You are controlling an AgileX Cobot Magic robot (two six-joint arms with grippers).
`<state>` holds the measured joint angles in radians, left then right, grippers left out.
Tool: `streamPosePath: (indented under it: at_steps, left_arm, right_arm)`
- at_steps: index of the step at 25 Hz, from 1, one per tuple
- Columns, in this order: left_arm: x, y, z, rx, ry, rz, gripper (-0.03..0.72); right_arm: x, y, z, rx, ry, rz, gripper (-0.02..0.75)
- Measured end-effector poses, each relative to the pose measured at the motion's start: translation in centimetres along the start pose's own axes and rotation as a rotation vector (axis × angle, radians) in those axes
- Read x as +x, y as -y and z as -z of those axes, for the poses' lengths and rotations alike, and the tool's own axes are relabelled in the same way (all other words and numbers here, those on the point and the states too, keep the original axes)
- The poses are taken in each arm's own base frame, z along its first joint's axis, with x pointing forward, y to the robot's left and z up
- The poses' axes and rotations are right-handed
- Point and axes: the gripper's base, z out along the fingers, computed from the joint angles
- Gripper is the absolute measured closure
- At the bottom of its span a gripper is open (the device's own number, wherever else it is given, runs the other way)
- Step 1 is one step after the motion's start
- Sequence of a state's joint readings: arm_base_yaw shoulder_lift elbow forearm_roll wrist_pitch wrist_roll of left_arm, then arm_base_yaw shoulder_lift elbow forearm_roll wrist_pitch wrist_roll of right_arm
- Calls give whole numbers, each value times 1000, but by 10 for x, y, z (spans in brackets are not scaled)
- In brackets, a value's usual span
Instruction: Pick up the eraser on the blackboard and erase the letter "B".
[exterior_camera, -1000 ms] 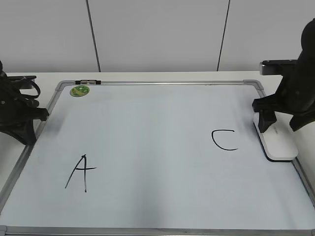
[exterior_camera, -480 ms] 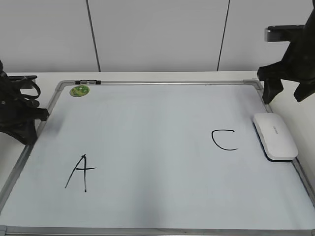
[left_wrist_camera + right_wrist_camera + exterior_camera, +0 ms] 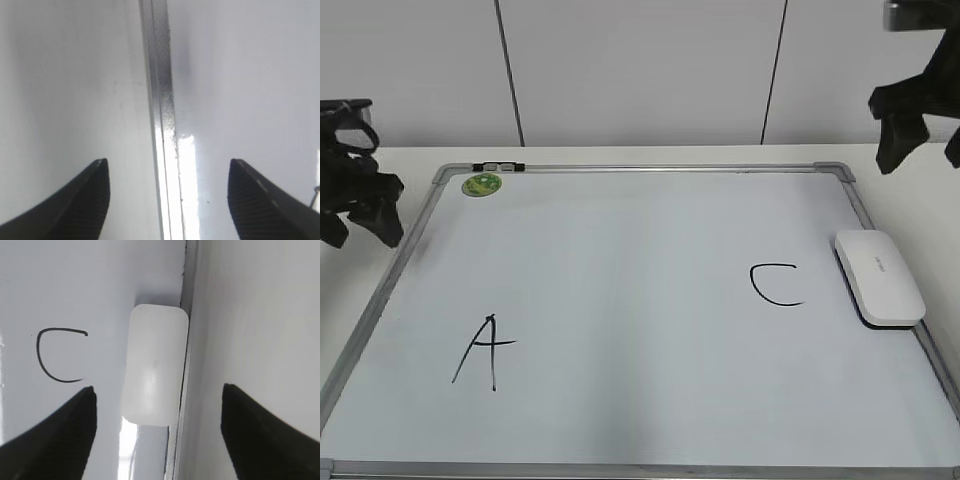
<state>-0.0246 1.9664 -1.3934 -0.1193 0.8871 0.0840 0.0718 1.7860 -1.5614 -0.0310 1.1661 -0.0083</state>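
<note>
The eraser (image 3: 879, 277) lies flat along the right side of the blackboard (image 3: 620, 260), in the middle right of the exterior view, its long side snug against the silver frame. Nothing is touching it. Just to its left sits the black C (image 3: 775, 284), close but apart from the eraser. Down in the lower left of the board stands the black A (image 3: 484, 350). Between those two letters the pale surface shows no B that I can make out. A small green magnet (image 3: 481, 184) sits in the upper left corner of the board, near the top frame.

Up in the top right corner of the exterior view hangs the right gripper (image 3: 923, 142), lifted well clear of the board, jaws spread wide and holding nothing. From its wrist camera the two dark fingertips (image 3: 55, 435) frame the lower corners of the picture, with the eraser (image 3: 153, 364) and the C (image 3: 57, 356) between and above them, the eraser's right edge resting on the frame.

Over at the left edge of the exterior view, the left gripper (image 3: 360, 225) hovers beside the board's left frame. Its wrist camera shows both fingers (image 3: 80, 205) wide apart, empty, straddling the silver frame strip (image 3: 162, 125) that runs up the middle of the picture.
</note>
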Motion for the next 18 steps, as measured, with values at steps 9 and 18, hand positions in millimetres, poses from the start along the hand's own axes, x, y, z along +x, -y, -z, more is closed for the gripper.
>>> streamPosePath:
  at_steps: [9,18]
  left_arm:
    - [21,10,95,11,88,-23,153]
    - [62,19,174,19,151,-47,185]
  right_arm:
    - [24,1,75,0,127,4,143]
    - [61,-2,149,-35,318,18,143]
